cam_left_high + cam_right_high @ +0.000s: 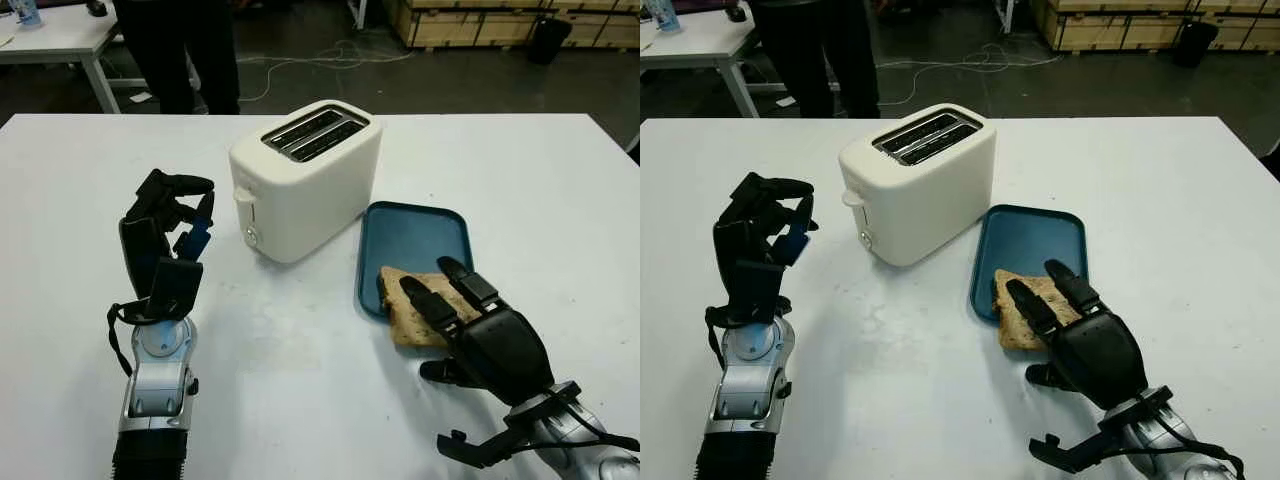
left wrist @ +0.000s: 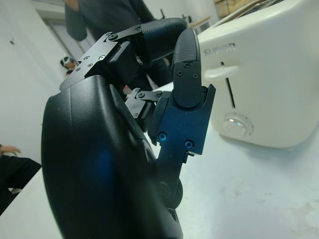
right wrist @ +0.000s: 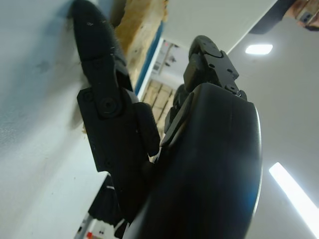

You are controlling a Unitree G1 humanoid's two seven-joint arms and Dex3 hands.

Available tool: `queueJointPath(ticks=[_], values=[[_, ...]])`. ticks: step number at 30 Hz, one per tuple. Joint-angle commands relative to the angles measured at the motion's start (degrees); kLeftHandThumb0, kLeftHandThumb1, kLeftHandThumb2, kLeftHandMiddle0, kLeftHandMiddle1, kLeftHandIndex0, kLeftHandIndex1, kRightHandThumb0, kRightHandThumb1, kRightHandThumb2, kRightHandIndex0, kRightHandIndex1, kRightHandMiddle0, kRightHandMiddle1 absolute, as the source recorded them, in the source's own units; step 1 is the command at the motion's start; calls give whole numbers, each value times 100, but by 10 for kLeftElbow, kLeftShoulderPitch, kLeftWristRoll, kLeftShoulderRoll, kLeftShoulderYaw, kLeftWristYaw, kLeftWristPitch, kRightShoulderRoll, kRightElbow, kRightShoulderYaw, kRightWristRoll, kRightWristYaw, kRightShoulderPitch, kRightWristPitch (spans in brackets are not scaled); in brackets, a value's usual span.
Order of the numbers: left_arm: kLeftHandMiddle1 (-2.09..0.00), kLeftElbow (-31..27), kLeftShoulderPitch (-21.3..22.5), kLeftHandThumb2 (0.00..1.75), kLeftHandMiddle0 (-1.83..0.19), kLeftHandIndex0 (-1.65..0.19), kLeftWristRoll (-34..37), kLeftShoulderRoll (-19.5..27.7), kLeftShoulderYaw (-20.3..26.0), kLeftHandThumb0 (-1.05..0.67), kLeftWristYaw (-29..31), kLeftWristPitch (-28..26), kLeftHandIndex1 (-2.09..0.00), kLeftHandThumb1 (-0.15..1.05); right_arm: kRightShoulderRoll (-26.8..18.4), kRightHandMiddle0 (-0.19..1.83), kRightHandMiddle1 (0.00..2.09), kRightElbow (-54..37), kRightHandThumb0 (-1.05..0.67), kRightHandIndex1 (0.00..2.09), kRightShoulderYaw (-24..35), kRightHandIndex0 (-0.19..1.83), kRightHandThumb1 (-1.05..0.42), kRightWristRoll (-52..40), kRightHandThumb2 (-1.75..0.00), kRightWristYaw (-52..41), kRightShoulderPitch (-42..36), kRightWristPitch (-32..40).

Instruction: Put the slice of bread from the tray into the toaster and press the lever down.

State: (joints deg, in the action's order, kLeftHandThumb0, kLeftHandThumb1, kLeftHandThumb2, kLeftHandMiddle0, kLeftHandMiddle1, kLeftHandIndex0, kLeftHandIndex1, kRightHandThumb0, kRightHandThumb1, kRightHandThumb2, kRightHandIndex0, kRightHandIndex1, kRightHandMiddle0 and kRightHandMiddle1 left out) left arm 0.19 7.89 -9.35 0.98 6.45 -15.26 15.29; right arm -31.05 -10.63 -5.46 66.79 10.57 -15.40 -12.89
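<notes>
A white two-slot toaster stands mid-table, its lever up on the end facing my left hand. To its right lies a blue tray. The slice of bread lies flat across the tray's near edge, half on the table. My right hand is open over the slice, fingers stretched across its top and thumb low beside the bread, just short of its edge. My left hand is raised left of the toaster, fingers curled and holding nothing, a short way from the lever.
A round knob sits below the lever. A person in dark trousers stands beyond the table's far edge. Another white table is at the back left, with cables and pallets on the floor behind.
</notes>
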Motion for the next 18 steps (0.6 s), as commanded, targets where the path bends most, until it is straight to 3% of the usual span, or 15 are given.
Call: queueJointPath(ticks=[1,18], values=[[-161,-6,6,27,-68,-63,-1,3,2,-47,-1,1,-122,92,-10,4,1,-2,-93,0,-11,0,-90,17,-1,-16,-1,22],[-162,-9,7,27,-68,-63,-2,3,5,-47,-6,11,-121,92,-5,16,5,43,-79,4,-97,9,-90,113,0,19,12,148]])
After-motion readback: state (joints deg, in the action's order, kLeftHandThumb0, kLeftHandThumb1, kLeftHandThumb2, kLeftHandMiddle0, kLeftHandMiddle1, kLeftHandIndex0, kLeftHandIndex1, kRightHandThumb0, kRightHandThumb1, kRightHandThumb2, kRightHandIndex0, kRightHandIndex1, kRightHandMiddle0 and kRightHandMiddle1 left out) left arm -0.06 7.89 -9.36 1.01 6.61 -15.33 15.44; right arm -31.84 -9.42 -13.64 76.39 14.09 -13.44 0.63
